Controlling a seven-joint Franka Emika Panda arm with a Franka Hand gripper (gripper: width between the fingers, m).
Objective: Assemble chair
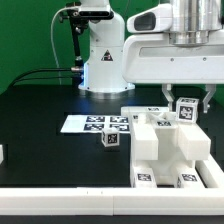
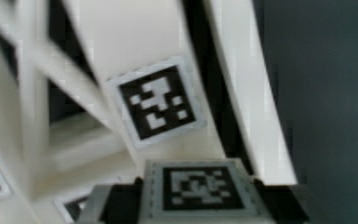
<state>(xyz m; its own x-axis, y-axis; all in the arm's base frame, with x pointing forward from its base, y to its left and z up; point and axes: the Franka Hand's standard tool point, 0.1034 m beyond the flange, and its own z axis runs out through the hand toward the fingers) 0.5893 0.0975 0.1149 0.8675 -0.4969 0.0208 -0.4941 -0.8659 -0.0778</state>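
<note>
Exterior view: one white arm [image 1: 150,50] reaches in from the exterior view's right over one black table [image 1: 40,110]. One gripper [image 1: 185,100] hangs over the back of the chair parts [image 1: 160,150]. These form a single blocky white cluster of panels and bars on the exterior view's right, with square tags on its front faces. Two grey fingers stand on either side of one upright tagged piece [image 1: 187,110] at the rear of that cluster. They press on it.

One small tagged block [image 1: 110,140] lies alone on the table, just in front of the one marker board [image 1: 92,123] and beside the cluster, apart from both. One more white piece [image 1: 2,153] shows at the exterior view's left edge, cut off by the frame.

Wrist view: a close, blurred look at the chair parts. Several white bars and panels cross at slants, with the dark table along one side. Two tags show whole: one slanted tag [image 2: 158,98] on a white bar and one squarer tag [image 2: 202,185] on a block face nearest the camera. Corners of two further tags show at the picture's edge. The fingers are not clear enough here to settle how the claw stands.
</note>
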